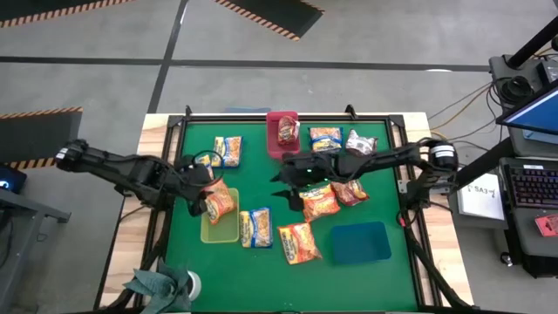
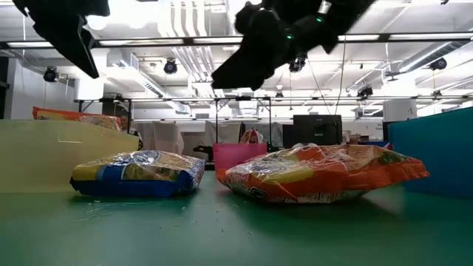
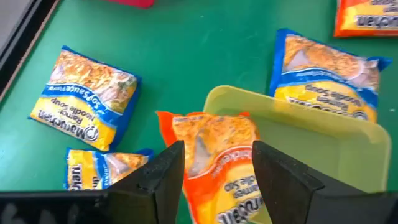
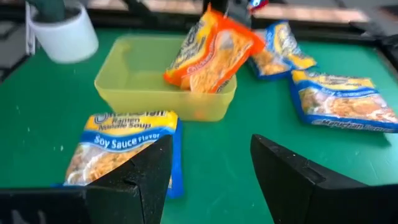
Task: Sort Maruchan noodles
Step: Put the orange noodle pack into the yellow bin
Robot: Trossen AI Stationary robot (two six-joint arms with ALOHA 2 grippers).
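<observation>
maruchan noodles lie scattered on the green table (image 1: 384,174). the right wrist view shows an orange packet (image 4: 211,53) leaning on the rim of the yellow-green tray (image 4: 137,87); in the left wrist view that packet sits just beyond the left gripper (image 3: 217,165), whose jaws are spread and grip nothing. the right gripper (image 4: 211,171) hovers with jaws wide and empty, a blue-and-yellow packet (image 4: 124,149) just beside one finger. overhead, the red tray (image 1: 281,131) holds one packet; the blue tray (image 1: 359,242) holds none.
</observation>
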